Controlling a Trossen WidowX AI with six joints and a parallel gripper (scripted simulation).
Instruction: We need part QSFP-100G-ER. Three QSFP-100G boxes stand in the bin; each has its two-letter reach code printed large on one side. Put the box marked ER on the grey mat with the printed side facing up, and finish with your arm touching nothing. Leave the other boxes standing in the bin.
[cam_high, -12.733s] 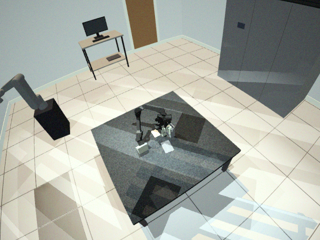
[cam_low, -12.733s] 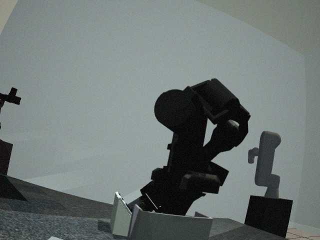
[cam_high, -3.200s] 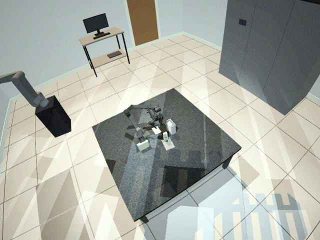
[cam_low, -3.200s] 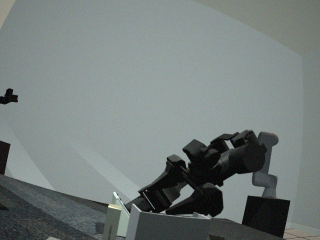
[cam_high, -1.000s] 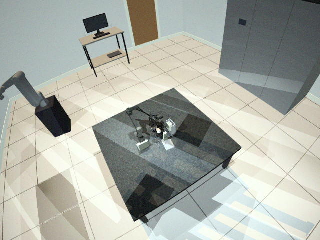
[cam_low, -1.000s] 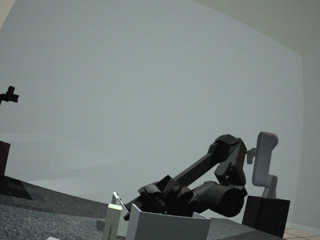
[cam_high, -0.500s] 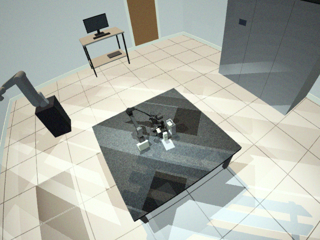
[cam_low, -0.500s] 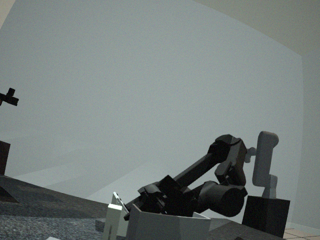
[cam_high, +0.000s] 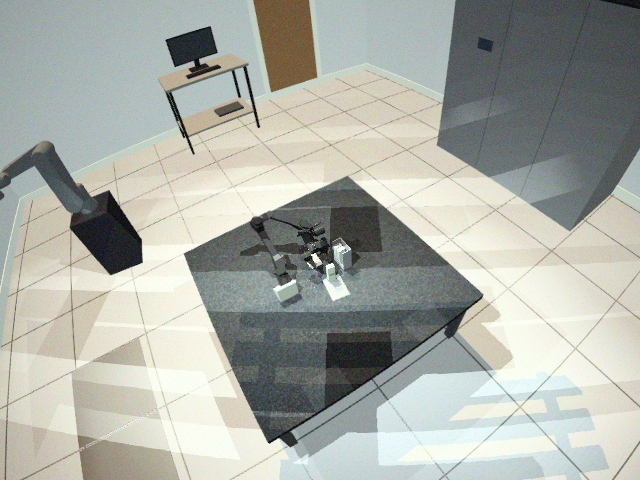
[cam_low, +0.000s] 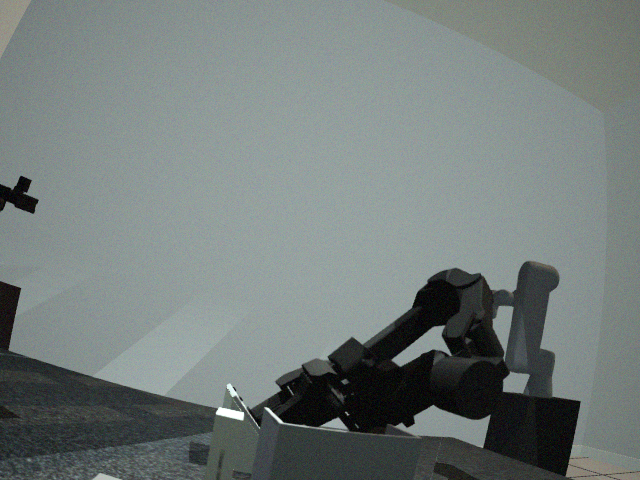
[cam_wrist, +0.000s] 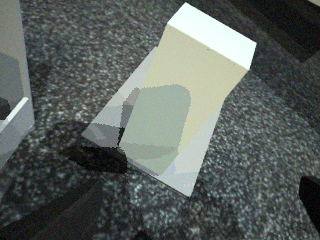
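Grey arm: at the far left in the top view, a second arm (cam_high: 56, 178) (cam_low: 529, 320) stands on a dark pedestal (cam_high: 111, 248) (cam_low: 568, 439), well apart from the table (cam_high: 361, 322) (cam_low: 77, 413)
Desk: next along, a monitor (cam_high: 191, 46) and a keyboard (cam_high: 203, 71) sit on its wooden top (cam_high: 227, 64)
Pale block: on the table beside the foot of the black arm (cam_high: 268, 248) (cam_low: 392, 330) is a pale block (cam_high: 285, 291); no lettering readable on it
End effector: the end effector (cam_high: 316, 259) (cam_low: 258, 408) (cam_wrist: 199, 186) is wide open with nothing between its fingers – low, near the bin
Box on mat: a pale box (cam_high: 330, 271) (cam_low: 224, 446) (cam_wrist: 200, 70) stands upright on the mat (cam_high: 338, 290) (cam_low: 105, 476) (cam_wrist: 192, 175), not lying flat; no print shows on its sides in view, so I cannot tell whether it is ER
Bin: the bin (cam_high: 347, 258) (cam_low: 341, 452) (cam_wrist: 15, 60) stands just beside the mat – pale contents show inside, too small to count or read
Cabinet: a tall grey cabinet (cam_high: 532, 113) stands at far right on the tiled floor
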